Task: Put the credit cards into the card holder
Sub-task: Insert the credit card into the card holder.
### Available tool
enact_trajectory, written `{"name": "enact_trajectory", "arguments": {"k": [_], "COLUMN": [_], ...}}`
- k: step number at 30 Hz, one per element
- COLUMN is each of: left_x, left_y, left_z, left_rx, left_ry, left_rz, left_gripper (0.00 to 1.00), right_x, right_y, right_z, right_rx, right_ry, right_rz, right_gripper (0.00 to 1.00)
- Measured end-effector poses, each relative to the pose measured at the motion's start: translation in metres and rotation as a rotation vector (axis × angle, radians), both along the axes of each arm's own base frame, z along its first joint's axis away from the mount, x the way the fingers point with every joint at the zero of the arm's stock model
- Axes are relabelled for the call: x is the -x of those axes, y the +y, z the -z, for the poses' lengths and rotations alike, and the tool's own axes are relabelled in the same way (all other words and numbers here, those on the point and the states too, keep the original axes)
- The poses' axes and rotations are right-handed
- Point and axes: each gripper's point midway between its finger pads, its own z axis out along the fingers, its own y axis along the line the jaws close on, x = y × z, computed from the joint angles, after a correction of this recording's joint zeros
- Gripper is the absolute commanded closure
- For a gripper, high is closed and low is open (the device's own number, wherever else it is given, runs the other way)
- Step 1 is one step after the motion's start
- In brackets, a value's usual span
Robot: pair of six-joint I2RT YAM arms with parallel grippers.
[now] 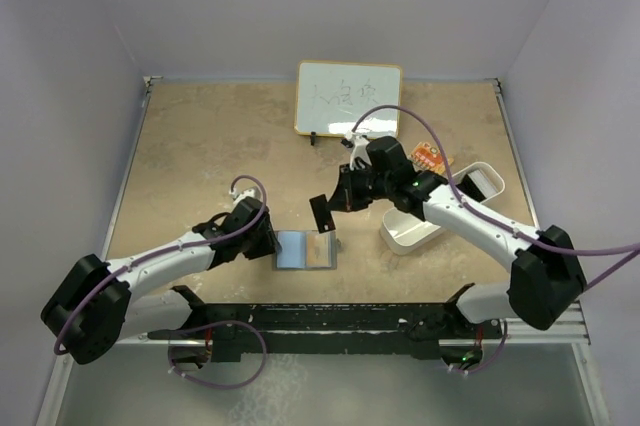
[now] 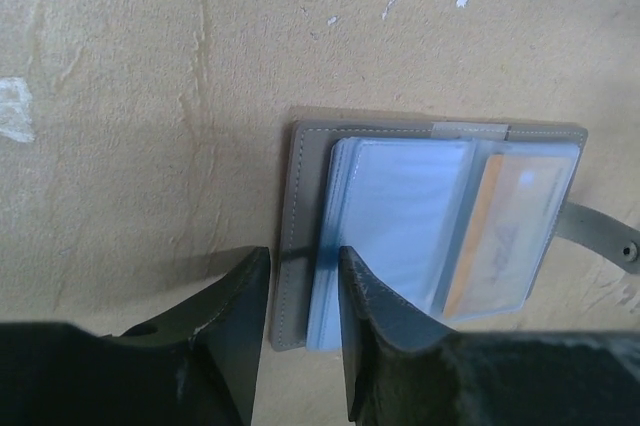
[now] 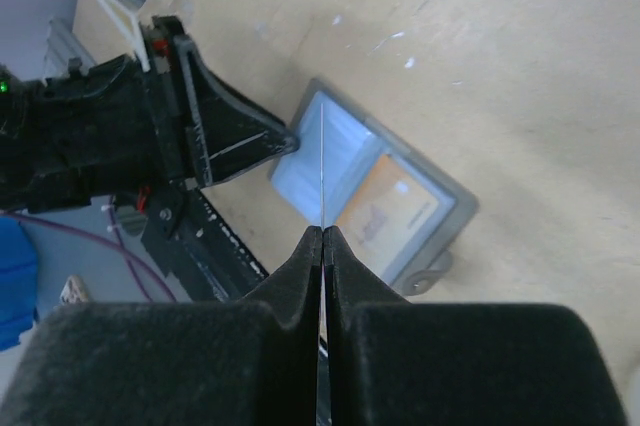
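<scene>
1. The card holder [image 1: 305,249] lies open and flat on the surface [image 1: 220,146], close to the middle of the near edge, with its clear pockets facing up.
2. In the pocket on the right side sits an orange card [image 2: 510,236]. The left pocket [image 2: 400,216] looks pale blue, and I cannot tell if a card is inside or if it is only the plastic.
3. A grey strap [image 2: 605,236] sticks out from the right side of the holder. The left wrist view cuts off its end.
4. My right tool [image 3: 322,236] is closed tight on a thin card [image 3: 322,176], which I hold up near the far edge of the right pocket. The right wrist view shows this card only edge-on, as a pale line, but the top view shows its dark face.
5. My left tool [image 2: 303,261] is at the left edge of the holder with a narrow gap between its jaws. The grey border and the pocket edge show in this gap. I see nothing clamped, and I cannot tell if the tips touch the holder.
6. A white tray [image 1: 405,236] lies toward the right edge. My right arm crosses over it, so its content is hidden.
7. A small orange thing [image 1: 430,156] lies just beyond the tray, too small to make out. At the far edge is a whiteboard [image 1: 348,98] with faint writing that I cannot read.
</scene>
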Motion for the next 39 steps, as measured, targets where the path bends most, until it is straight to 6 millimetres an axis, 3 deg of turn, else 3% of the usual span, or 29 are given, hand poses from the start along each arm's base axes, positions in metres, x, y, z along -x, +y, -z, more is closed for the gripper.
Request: {"name": "enact_trajectory", "arguments": {"k": [5, 11, 20, 31, 39], "left_x": [-0.001, 0.005, 0.007, 0.006, 0.006], "left_y": [-0.002, 0.0, 0.001, -0.002, -0.004], "left_z": [0.0, 0.004, 0.006, 0.006, 0.006], "left_rx": [0.016, 0.035, 0.053, 0.065, 0.085], "left_ry": [0.004, 0.017, 0.016, 0.011, 0.006], "left_rz": [-0.02, -0.037, -0.051, -0.048, -0.047], "left_gripper": [0.87, 0.95, 0.97, 0.95, 0.95], "right_x": [0.015, 0.016, 0.044, 0.046, 0.046], "right_y": [0.021, 0.029, 0.03, 0.026, 0.022], "right_z": [0.01, 0.028, 0.09, 0.116, 0.124], "right_rx": [-0.031, -0.04, 0.003, 0.06, 0.085], "right_ry": [0.049, 0.115, 0.287, 0.343, 0.356], "right_rz": [-0.047, -0.033, -0.025, 0.007, 0.021], "right_gripper": [1.0, 1.0, 1.0, 1.0, 1.0]}}
